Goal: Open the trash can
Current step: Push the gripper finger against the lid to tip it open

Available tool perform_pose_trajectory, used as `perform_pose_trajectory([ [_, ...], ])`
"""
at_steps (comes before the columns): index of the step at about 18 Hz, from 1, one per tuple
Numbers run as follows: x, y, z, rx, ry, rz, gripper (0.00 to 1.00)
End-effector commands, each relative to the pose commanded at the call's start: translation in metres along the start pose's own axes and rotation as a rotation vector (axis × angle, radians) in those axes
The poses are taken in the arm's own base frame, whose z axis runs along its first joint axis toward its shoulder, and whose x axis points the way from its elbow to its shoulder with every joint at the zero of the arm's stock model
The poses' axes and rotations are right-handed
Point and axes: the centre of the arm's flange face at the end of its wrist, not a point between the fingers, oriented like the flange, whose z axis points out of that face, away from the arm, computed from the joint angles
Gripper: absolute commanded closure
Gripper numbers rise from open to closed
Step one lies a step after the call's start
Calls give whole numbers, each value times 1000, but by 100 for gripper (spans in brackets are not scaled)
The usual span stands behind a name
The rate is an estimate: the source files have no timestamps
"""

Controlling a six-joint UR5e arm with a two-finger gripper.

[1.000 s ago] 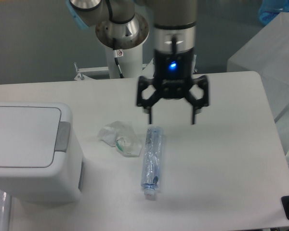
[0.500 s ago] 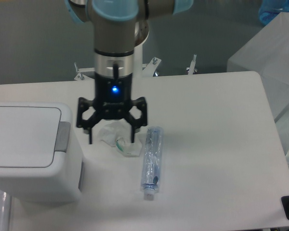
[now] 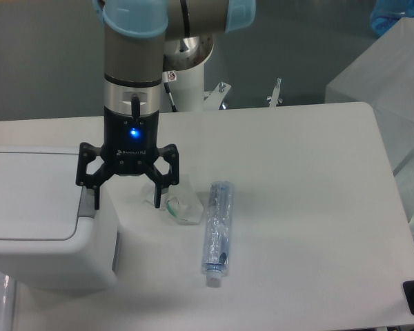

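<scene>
The black two-finger gripper (image 3: 126, 195) hangs with its fingers spread wide and holding nothing, one fingertip over the right edge of the large white boxy plastic trash can (image 3: 45, 221) at the table's left. The can's grey rectangular push-button (image 3: 90, 200) lies right under that fingertip, running lengthwise along the lid's edge. The other fingertip hangs over the crumpled clear wrapper (image 3: 179, 205), so pressing likely needs only a short descent.

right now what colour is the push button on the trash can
Grey, on the white trash can; the gripper partly hides the push button in the fixed camera view.
</scene>
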Motion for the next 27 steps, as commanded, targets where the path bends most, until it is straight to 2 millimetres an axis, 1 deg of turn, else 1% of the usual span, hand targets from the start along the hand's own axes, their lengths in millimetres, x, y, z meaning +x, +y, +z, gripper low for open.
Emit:
perform_pose_trajectory([
  [13, -2, 1, 6, -10, -2, 0, 0],
  [17, -3, 1, 11, -16, -3, 0, 0],
  [22, -3, 1, 11, -16, -5, 2, 0],
  [27, -5, 4, 16, -27, -5, 2, 0],
])
